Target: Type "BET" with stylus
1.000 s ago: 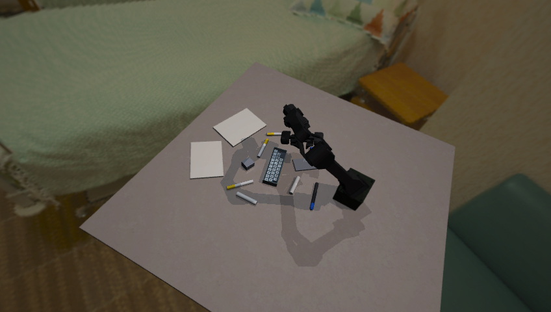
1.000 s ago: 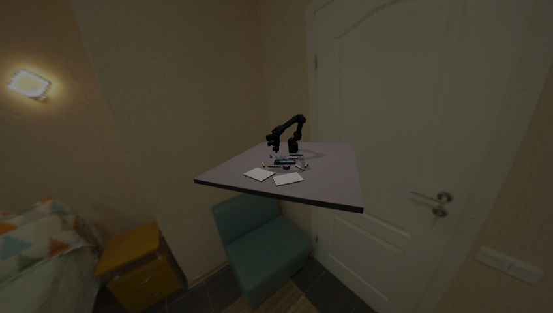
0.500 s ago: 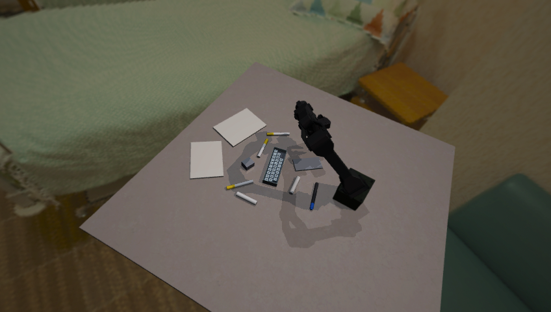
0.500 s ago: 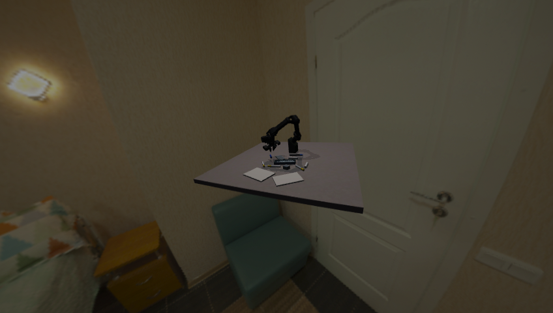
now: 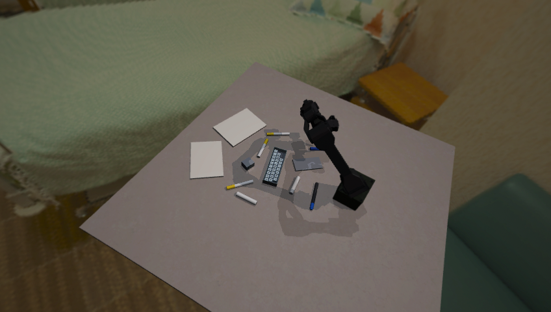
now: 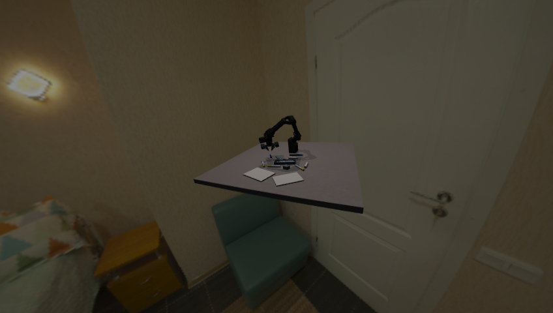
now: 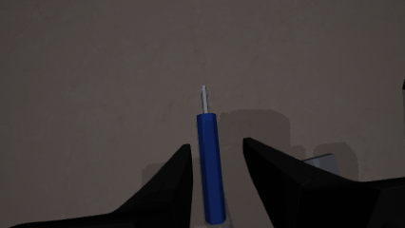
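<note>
Desk (image 5: pixel 386 247): a grey square top is seen, occupying the centre of the top view; in the exterior view it is seen at a slant from slightly above, mid-frame.
Arm (image 5: pixel 336 154): black, raised from a block base at right of centre and bent toward the upper middle of the frame.
Keyboard (image 5: pixel 274 166): a dark slab with rows of pale keys, lying flat at the centre of the desk; no letters can be read at this size.
Stylus (image 7: pixel 210 166): a blue faceted barrel with a thin pale tip pointing to the top of the wrist frame; it is seen lying on the desk, in line with the gap between the fingers. In the top view only a blue end (image 5: pixel 314 148) shows beside the arm, right of the keyboard.
Gripper (image 7: pixel 216 152): partly open and holding nothing; the black fingers are seen on either side of the barrel, with a visible gap on each side.
View differences: the stylus tip and the finger spacing are shown only by the wrist view; the desk layout is shown best by the top view; the gripper's height over the desk is best judged in the exterior view.
Surroundings: two white sheets (image 5: pixel 239 126) at upper left of the keyboard, a grey card (image 5: pixel 307 164) to its right, a small grey block (image 5: pixel 247 164) to its left.
Loose pens: yellow-capped markers (image 5: pixel 277 133), white ones (image 5: pixel 294 184) and a black pen with a blue end (image 5: pixel 314 195) are scattered around the keyboard.
Obstruction: the stylus is largely covered by the arm in the top view.
</note>
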`<state>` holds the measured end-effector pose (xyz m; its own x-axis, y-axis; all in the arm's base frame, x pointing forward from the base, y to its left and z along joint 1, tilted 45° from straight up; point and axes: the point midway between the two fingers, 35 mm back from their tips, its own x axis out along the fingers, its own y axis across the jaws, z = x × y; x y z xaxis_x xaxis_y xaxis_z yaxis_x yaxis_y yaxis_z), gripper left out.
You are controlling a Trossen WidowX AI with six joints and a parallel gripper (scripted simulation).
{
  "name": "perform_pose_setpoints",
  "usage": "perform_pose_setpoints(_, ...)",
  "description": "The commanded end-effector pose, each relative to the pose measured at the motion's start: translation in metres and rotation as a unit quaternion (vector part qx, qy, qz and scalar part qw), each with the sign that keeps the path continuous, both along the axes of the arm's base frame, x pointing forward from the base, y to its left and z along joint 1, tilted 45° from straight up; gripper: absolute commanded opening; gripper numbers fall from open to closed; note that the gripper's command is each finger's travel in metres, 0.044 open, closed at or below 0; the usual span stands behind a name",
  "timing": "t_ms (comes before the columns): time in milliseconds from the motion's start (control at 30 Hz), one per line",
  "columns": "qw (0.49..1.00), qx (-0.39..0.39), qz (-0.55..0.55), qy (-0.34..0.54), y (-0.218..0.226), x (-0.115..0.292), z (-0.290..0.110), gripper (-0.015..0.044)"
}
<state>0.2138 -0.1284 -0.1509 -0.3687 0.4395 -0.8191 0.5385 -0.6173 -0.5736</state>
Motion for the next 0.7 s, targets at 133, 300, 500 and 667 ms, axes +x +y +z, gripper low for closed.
perform_pose_setpoints(133, 1.0, -0.005, -0.006, 0.005, 0.002, 0.0, -0.004, 0.015)
perform_pose_setpoints(300, 1.0, -0.005, -0.006, 0.005, 0.005, 0.0, -0.007, 0.015)
perform_pose_setpoints(500, 1.0, -0.005, -0.006, 0.005, 0.008, 0.0, -0.009, 0.015)
perform_pose_setpoints(667, 1.0, -0.005, -0.006, 0.005, 0.01, 0.0, -0.011, 0.015)
